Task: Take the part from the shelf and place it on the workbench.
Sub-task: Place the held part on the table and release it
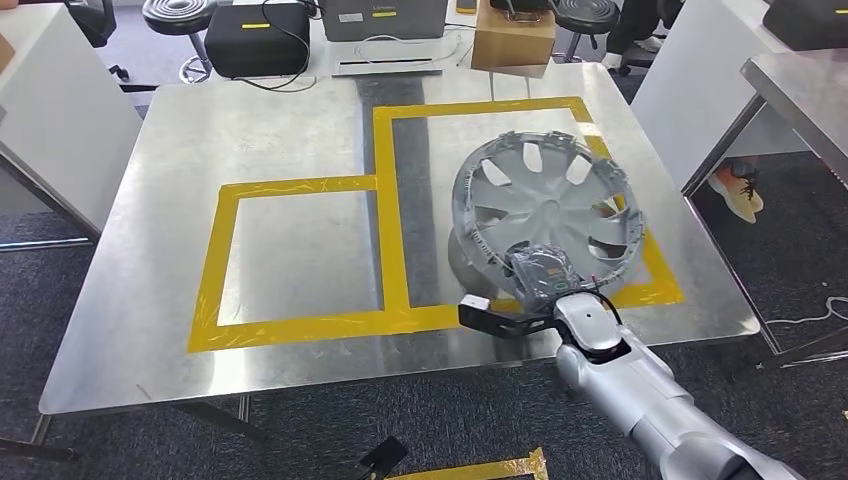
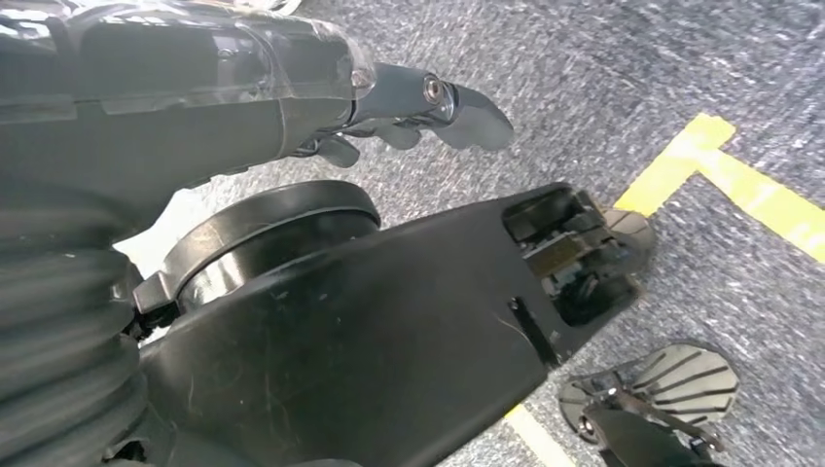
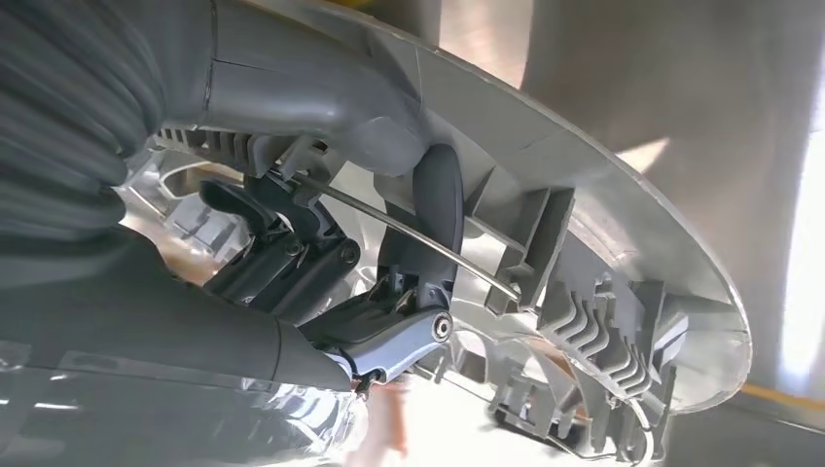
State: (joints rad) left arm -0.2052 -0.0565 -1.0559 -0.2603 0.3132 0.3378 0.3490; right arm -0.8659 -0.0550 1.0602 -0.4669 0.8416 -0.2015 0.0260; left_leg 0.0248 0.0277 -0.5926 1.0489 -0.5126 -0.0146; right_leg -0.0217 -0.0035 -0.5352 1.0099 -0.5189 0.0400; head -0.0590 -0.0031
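The part is a silver spoked wheel cover [image 1: 545, 205], held tilted over the right-hand yellow-taped rectangle [image 1: 385, 180] of the steel workbench [image 1: 290, 150]. My right hand [image 1: 543, 272] grips its near rim from the front edge of the bench. In the right wrist view the thick thumb [image 3: 321, 107] lies on the cover's smooth outer face and the dark fingers [image 3: 428, 224] press its ribbed inner side [image 3: 603, 292]. Whether the cover touches the bench I cannot tell. My left hand [image 2: 409, 117] hangs over grey carpet, fingers loosely bent and holding nothing.
At the bench's far edge stand a black case [image 1: 258, 38], a grey device [image 1: 385, 18] and a cardboard box [image 1: 513, 38]. White tables flank the bench at left [image 1: 50, 110] and right [image 1: 690, 70]. A person's orange shoe [image 1: 738, 190] shows at right. Yellow tape [image 2: 681, 161] marks the carpet.
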